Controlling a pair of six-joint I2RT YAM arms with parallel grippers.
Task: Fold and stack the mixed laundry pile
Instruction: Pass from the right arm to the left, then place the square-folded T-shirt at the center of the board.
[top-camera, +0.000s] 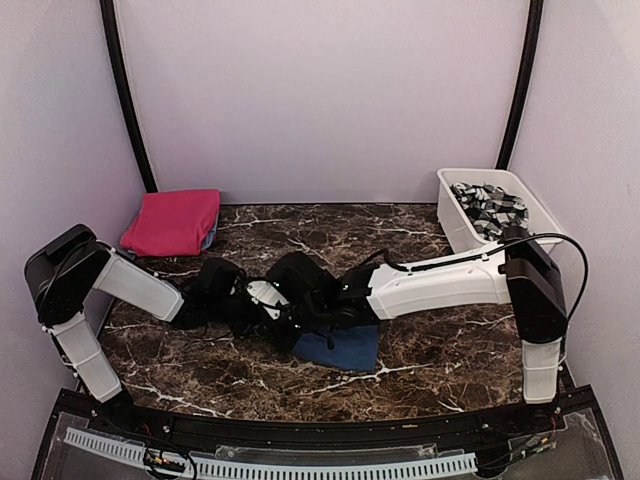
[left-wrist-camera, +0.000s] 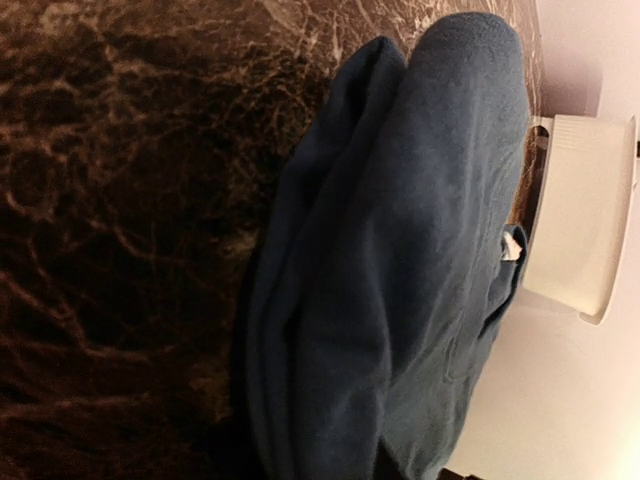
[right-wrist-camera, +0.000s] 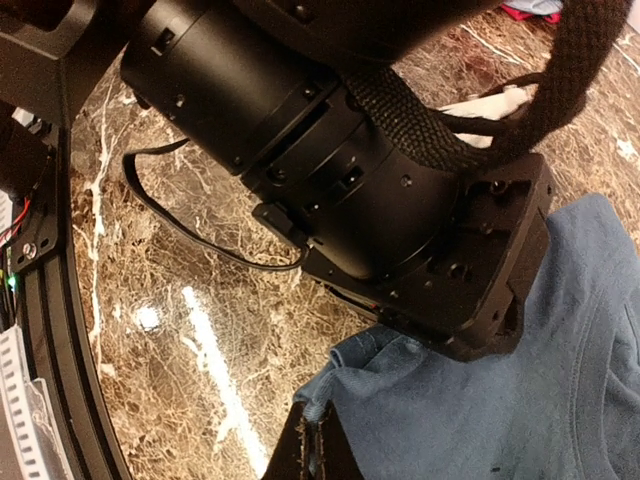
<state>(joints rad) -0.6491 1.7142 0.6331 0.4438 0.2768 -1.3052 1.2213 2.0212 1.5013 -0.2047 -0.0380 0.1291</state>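
A dark navy-blue garment (top-camera: 340, 348) lies crumpled at the table's near centre. Both grippers meet over its left edge. My right gripper (right-wrist-camera: 325, 452) is shut on a corner of the garment's hem (right-wrist-camera: 350, 385). My left gripper (top-camera: 283, 318) sits on the same cloth; in the left wrist view the navy garment (left-wrist-camera: 400, 280) fills the middle of the frame, gathers toward the jaws and hides the fingers. A folded magenta-pink garment (top-camera: 172, 221) lies at the back left on a light blue shirt (top-camera: 211, 236). A grey-and-white patterned garment (top-camera: 490, 207) is in the tub.
A white plastic tub (top-camera: 455, 225) stands at the back right; it also shows in the left wrist view (left-wrist-camera: 585, 215). The left arm's black wrist body (right-wrist-camera: 380, 190) and cable crowd close above my right gripper. The table's black front rail (top-camera: 320, 432) runs along the near edge.
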